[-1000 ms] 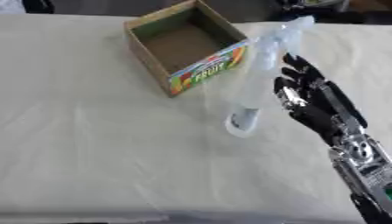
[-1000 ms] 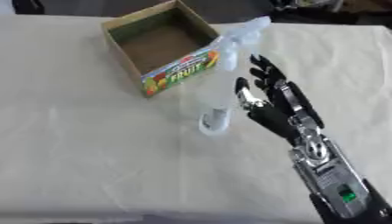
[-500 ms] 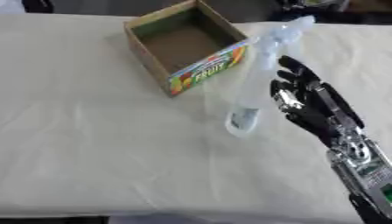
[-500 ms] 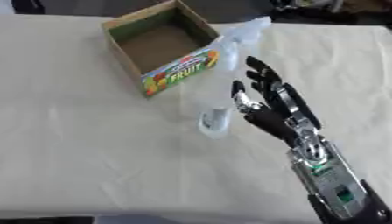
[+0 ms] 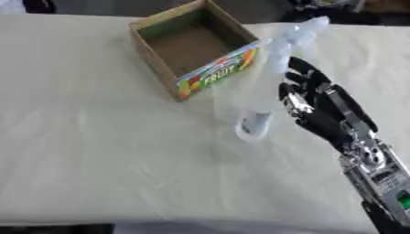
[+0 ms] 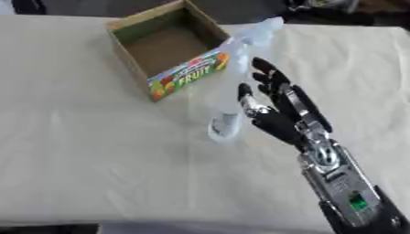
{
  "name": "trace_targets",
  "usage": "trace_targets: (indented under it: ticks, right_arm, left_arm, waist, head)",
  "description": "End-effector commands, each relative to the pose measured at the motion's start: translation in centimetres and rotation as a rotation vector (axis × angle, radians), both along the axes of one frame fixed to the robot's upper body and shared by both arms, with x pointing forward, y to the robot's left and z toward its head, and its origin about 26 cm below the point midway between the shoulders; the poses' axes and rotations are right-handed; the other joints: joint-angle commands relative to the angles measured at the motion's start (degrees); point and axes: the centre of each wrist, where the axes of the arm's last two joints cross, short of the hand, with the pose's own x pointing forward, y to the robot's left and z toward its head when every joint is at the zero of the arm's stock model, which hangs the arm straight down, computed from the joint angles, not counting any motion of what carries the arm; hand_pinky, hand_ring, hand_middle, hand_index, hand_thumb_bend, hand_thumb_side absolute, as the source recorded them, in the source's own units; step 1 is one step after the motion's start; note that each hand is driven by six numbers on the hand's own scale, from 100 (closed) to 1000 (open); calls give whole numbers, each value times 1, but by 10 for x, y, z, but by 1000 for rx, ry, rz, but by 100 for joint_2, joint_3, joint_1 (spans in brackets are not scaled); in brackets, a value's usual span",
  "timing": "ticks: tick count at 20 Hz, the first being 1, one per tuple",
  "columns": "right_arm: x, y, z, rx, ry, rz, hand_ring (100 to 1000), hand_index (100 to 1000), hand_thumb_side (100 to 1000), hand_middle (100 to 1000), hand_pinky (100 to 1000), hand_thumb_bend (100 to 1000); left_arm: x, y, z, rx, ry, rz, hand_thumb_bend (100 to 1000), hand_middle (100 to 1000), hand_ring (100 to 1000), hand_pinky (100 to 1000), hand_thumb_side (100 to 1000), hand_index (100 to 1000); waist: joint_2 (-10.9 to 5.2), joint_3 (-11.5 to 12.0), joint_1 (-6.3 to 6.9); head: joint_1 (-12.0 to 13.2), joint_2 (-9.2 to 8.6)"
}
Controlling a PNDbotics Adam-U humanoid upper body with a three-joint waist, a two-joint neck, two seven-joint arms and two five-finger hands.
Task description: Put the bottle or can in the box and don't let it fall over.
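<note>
Standing just left of spread right hand [image 5: 320, 107], maybe touching: clear bottle [image 5: 268, 87], nr box [image 5: 192, 45].

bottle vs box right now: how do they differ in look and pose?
The bottle is clear plastic and tall and slim; the box is brown cardboard, wide and low, with a colourful FRUIT label on one side. The bottle stands by itself on the table, right beside the open right hand; the box sits apart from the hand, open at the top and empty. Both rest upright on the cloth-covered table, close together.
</note>
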Motion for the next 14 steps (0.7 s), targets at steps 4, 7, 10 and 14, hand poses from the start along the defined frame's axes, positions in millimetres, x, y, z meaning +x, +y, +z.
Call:
trace_targets:
  ticks: [4, 7, 10, 14]
  right_arm:
    - [0, 1, 12, -3, -32, 13, 1000, 1000, 470, 1000, 1000, 100]
    - [1, 2, 13, -4, -29, 1, 1000, 1000, 470, 1000, 1000, 100]
    - [3, 3, 16, -3, -38, 5, 1000, 1000, 470, 1000, 1000, 100]
    - [4, 4, 19, -3, -35, 5, 1000, 1000, 470, 1000, 1000, 100]
  left_arm:
    - [0, 0, 5, 16, -14, -8, 527, 715, 635, 1000, 346, 738]
    - [0, 0, 5, 16, -13, -6, 526, 716, 636, 1000, 346, 738]
    - [0, 0, 5, 16, -13, -8, 525, 716, 636, 1000, 346, 738]
    - [0, 0, 5, 16, -13, -10, 525, 716, 636, 1000, 346, 738]
  waist:
    - [-39, 15, 10]
    - [-36, 20, 10]
    - [-38, 21, 9]
    - [-37, 26, 5]
  head:
    - [-11, -5]
    - [-17, -2]
    - [-19, -3]
    - [-28, -9]
